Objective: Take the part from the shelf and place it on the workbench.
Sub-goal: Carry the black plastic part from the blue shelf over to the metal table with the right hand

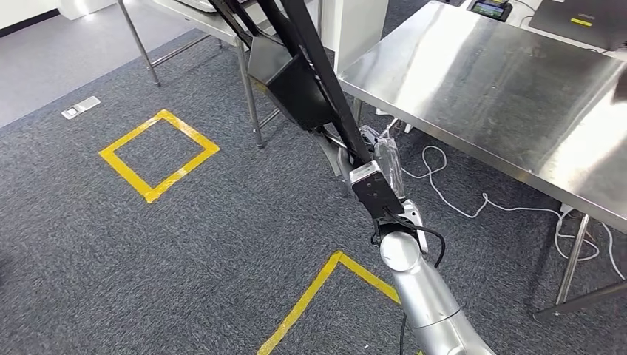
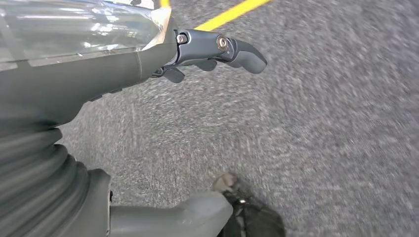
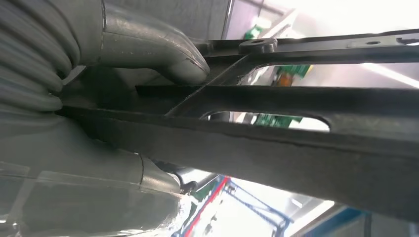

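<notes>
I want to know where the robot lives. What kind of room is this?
Probably a workshop or robot test lab, not a home. There's a steel workbench, yellow tape squares marked on grey carpet, and cables trailing under the bench. The right hand is carrying a long black part.

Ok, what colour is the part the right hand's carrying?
Black, a long flat frame gripped by the right hand; clearest in the head view.

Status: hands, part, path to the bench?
Right hand grips the black part. Left hand holds nothing, over carpet. Part not on the workbench yet. Bench top ahead bare; cables on floor beneath.
</notes>
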Robot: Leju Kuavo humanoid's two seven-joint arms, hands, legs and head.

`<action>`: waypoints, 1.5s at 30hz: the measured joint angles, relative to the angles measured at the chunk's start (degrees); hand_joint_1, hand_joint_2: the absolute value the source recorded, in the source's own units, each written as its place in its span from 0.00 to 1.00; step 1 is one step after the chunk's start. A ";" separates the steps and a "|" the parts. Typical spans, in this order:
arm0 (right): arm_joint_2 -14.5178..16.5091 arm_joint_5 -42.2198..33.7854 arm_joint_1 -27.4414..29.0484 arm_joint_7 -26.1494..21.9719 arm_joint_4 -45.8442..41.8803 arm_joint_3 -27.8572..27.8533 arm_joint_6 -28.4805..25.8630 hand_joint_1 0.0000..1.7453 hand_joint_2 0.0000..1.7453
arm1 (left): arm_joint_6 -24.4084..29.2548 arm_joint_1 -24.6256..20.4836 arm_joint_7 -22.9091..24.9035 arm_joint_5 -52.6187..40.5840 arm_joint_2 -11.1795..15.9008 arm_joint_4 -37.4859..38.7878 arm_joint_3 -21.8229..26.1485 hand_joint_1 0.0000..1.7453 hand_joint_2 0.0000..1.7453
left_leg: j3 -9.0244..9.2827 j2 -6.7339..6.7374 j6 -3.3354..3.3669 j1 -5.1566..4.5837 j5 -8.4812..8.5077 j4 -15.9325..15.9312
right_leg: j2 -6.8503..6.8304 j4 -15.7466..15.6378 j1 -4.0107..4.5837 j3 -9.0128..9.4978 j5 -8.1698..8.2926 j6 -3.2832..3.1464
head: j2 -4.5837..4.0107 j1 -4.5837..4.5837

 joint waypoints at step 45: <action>-0.62 2.23 -3.35 -0.85 3.65 2.59 -0.76 1.00 1.00 | -0.61 0.15 -0.05 0.35 -0.58 -0.07 1.62 0.00 1.00 | 1.67 5.44 1.96 -0.48 1.53 -4.53 | -4.69 11.35 -0.18 -6.09 -3.86 2.20 | 0.00 0.49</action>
